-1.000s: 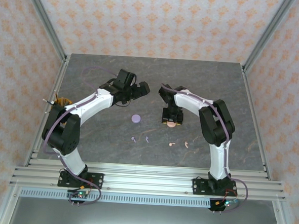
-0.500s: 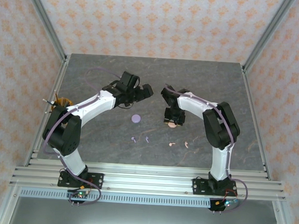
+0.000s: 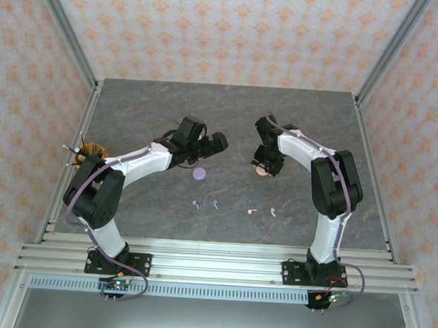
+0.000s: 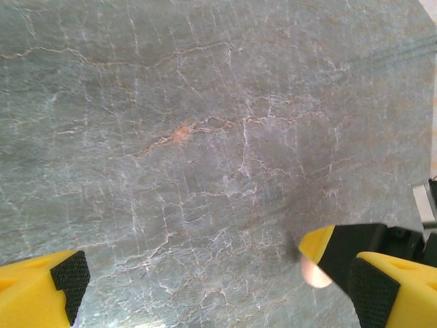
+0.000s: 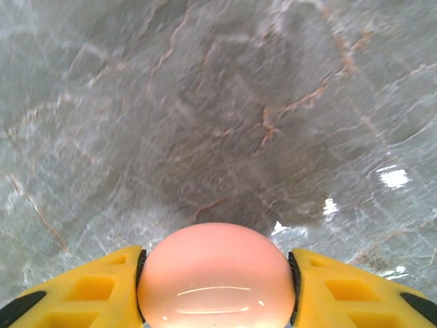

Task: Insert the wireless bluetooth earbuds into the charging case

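Quick update from the remote seat. The right end effector (image 5: 216, 295) is clamped on the glossy pale pink round charging case (image 5: 216, 270), one yellow finger on each side of the dome. From the shadow under it, I reckon it's lifted a bit off the grey marbled worktop (image 3: 318, 125), but I can't swear to it. Gripping it by the sides leaves the top free, which makes sense if the lid has to come open next. It looks closed to me.

The left end effector (image 4: 215, 290) is spread wide with nothing between its pads. It hovers over bare worktop and faces the right one. My guess is it's parked there to help with that lid.

The count:
- Two cases. The pink one is in the grip, and a flat pale purple round case (image 3: 199, 173) sits on the worktop between the arms.
- Four tiny stemmed earbuds, none in a case yet. The two pale purple ones (image 3: 195, 204) (image 3: 215, 204) lie on the near side of the purple case. The two pale pink ones (image 3: 251, 210) (image 3: 273, 210) are off to their right, on the right arm's side.

They're sorted by colour, so each pair sits close to its matching case's side. That should keep the reaches short.
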